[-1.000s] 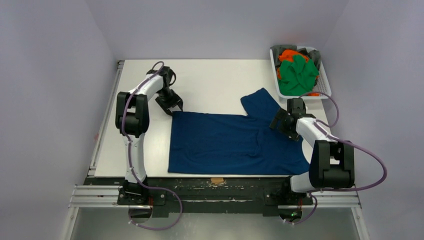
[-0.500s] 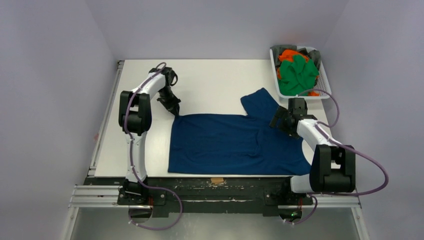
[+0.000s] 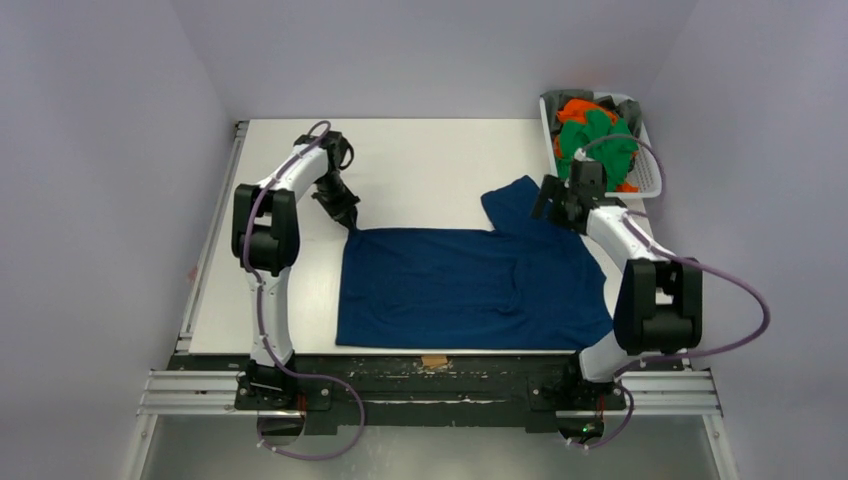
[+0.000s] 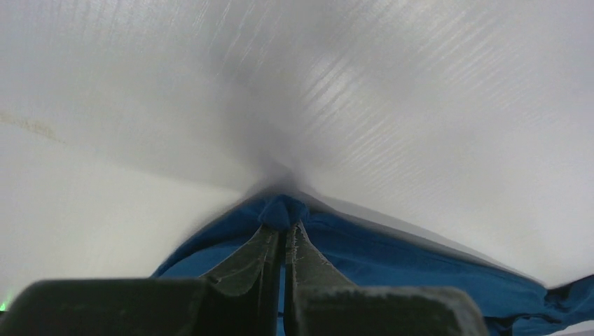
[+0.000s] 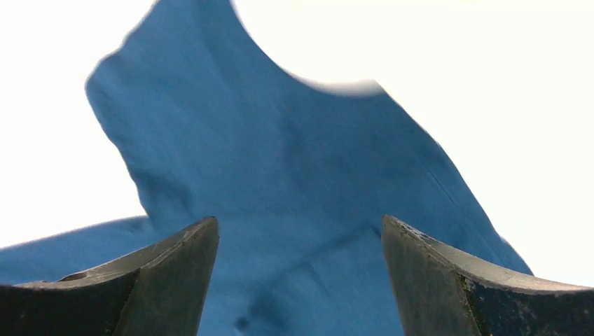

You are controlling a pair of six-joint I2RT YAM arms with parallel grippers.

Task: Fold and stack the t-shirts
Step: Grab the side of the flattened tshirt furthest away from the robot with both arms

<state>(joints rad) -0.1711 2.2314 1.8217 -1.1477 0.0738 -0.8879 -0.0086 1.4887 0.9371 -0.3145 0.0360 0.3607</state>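
A dark blue t-shirt (image 3: pixel 470 285) lies spread on the white table (image 3: pixel 420 160), one sleeve (image 3: pixel 520 205) sticking out toward the back right. My left gripper (image 3: pixel 351 222) is shut on the shirt's far left corner; in the left wrist view its fingertips (image 4: pixel 284 227) pinch a small bunch of blue cloth (image 4: pixel 280 210). My right gripper (image 3: pixel 553 207) is open and empty, hovering over the sleeve. In the right wrist view the sleeve (image 5: pixel 280 175) fills the space between the two spread fingers (image 5: pixel 175 273).
A white basket (image 3: pixel 649 170) with green and orange shirts (image 3: pixel 597 140) stands at the back right corner, just behind the right arm. Purple walls enclose the table on three sides. A metal rail runs along the near edge.
My right gripper has moved away from the shirt's right shoulder toward the back, over the sleeve. My left gripper has closed on the far left corner and stays there.
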